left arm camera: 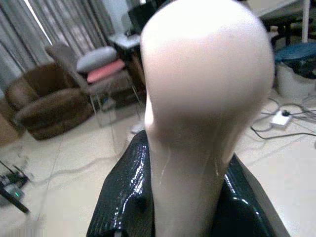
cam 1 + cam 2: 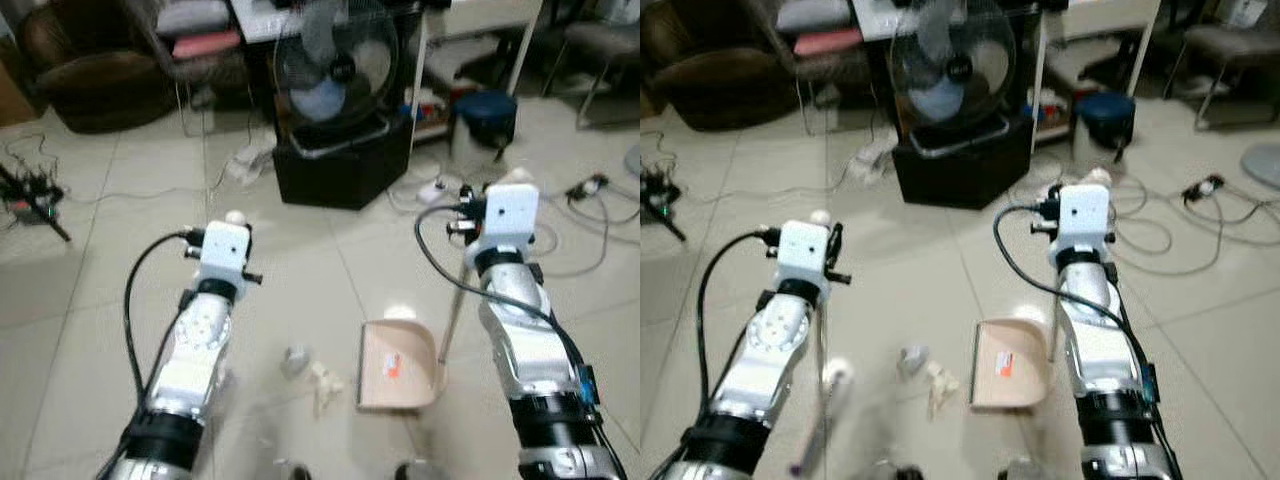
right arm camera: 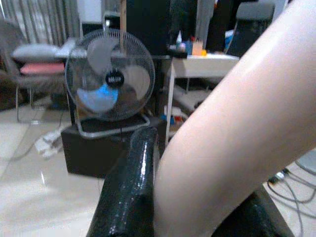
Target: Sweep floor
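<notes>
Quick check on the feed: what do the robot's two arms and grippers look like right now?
Both arms are silver metal with black collars near the elbow. The left arm and right arm each end in a white boxy wrist housing with small black fittings. A black cable loops along each arm. The gripper fingers are glossy black.

floor [image 2: 90, 270]: pale glossy tiles, loose cables trailing across. floor fan [image 2: 335, 65] on a black box [image 2: 340, 165]. brown armchair [image 2: 95, 80] at far left; chair with grey and pink cushions [image 2: 200, 30]. white desk [image 2: 480, 20] behind. grey curtains [image 1: 59, 24].
</notes>
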Available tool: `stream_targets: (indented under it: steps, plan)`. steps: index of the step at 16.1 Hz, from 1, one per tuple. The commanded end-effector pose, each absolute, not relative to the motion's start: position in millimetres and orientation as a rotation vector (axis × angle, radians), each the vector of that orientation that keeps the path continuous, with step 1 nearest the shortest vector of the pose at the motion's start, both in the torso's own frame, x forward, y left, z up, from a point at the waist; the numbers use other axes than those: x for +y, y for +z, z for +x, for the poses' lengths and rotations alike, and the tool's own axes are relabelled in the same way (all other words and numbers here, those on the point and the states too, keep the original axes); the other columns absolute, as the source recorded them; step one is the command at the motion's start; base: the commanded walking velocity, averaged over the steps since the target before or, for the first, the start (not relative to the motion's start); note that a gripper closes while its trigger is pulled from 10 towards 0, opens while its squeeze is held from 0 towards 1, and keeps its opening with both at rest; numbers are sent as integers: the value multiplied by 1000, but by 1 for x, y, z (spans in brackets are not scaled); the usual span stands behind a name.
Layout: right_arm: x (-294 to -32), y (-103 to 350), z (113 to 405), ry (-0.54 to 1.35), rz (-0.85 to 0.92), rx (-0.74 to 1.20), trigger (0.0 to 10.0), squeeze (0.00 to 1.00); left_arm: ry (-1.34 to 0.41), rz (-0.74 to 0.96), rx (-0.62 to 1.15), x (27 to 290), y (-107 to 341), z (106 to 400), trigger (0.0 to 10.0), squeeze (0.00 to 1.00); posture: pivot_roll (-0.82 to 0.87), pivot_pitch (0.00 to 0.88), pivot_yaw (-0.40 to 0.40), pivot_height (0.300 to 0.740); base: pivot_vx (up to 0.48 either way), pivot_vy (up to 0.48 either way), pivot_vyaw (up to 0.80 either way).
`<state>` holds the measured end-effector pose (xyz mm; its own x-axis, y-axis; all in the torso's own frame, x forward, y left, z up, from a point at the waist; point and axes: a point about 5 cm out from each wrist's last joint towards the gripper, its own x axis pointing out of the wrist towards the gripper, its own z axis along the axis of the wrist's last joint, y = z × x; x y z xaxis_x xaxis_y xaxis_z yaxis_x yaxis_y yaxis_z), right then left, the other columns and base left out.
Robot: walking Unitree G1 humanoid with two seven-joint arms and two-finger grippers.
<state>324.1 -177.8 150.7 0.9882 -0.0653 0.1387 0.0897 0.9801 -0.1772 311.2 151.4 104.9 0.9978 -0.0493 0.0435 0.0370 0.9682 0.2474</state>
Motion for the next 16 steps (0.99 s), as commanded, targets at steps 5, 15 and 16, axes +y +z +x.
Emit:
stream_targets:
  steps: [5,15,16]
  plan:
    - [-177,162,338,-65,-234,-246,10000,0,30,204,-191,156,121,322,10000,0,-28,293,121,740,0,0,0]
    - [-165,167,335,-79,-169,-320,10000,0,-65,197,-226,145,132,320,10000,0,-63,261,115,740,0,0,0]
    - [-164,168,331,-81,-155,-323,10000,0,-66,197,-232,147,134,317,10000,0,-71,231,110,740,0,0,0]
